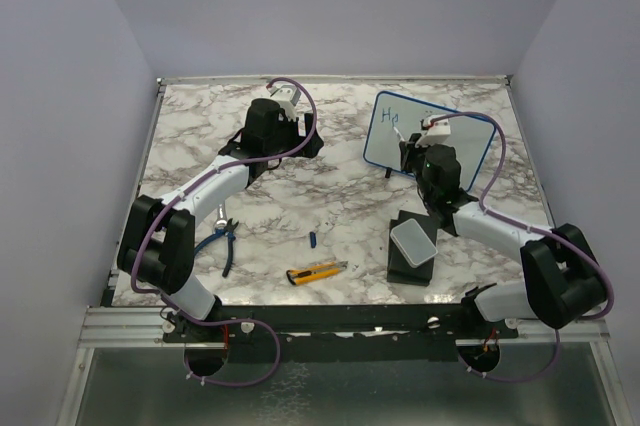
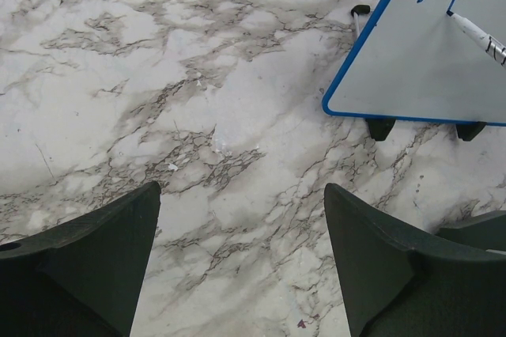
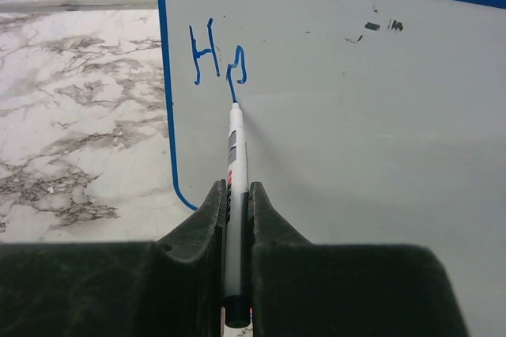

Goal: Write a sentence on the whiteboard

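A: Where's the board [image 1: 470,141]?
B: Far right part of the table [image 1: 330,196]. It's propped up on black feet [image 2: 380,127], tilted, face toward the arms.
A: Any writing [image 3: 215,60] on it?
B: Just a start in the top-left corner: a blue "H" plus a 2nd letter, maybe a "p", can't say for sure. Also a few small dark marks near the top edge, too small to read.
A: R gripper [image 3: 235,195]?
B: Clamped on a marker [image 3: 235,147] w/ a white barrel, which runs straight out between the fingers. The tip touches the board right at the bottom of the 2nd letter.
A: L gripper [image 2: 241,218]?
B: Jaws wide apart, nothing between them, only marble below. It hangs over the far middle of the table, left of the board, not touching it. Its cam catches the board's lower-left corner.
A: Other stuff?
B: Toward the near edge there's a yellow knife [image 1: 318,271] w/ a small blue bit [image 1: 312,239] just beyond it. Blue-handled pliers [image 1: 222,236] lie on the left by the L arm. A grey box [image 1: 413,243] sits on a black block [image 1: 410,268], near right, in front of the board.
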Motion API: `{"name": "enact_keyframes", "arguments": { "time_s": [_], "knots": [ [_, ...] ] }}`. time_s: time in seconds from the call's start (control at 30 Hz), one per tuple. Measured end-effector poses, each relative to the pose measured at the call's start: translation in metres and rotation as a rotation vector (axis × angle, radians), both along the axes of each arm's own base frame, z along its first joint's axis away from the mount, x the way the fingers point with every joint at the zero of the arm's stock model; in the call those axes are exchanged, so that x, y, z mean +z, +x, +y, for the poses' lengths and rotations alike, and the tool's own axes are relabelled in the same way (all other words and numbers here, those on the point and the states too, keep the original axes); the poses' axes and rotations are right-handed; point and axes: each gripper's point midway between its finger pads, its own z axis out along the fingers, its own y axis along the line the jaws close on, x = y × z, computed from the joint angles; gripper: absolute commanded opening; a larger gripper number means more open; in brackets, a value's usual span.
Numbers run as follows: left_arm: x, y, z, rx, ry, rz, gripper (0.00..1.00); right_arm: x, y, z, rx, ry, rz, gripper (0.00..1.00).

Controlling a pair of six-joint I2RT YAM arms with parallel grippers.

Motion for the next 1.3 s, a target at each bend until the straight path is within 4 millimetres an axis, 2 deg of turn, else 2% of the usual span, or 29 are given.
{"name": "enact_keyframes", "arguments": {
  "time_s": [0.67, 0.97, 1.3],
  "knots": [
    [0.004, 0.000, 0.000, 0.000, -0.004, -0.008, 0.85, 0.004, -0.009, -0.008, -0.024, -0.002, -0.013, 0.00],
    [0.004, 0.000, 0.000, 0.000, -0.004, -0.008, 0.85, 0.039, -0.023, -0.009, 0.006, 0.034, -0.100, 0.00],
    [0.004, 0.000, 0.000, 0.000, -0.004, -0.008, 0.86, 0.028, -0.020, -0.018, -0.049, 0.016, -0.073, 0.00]
  ]
}}
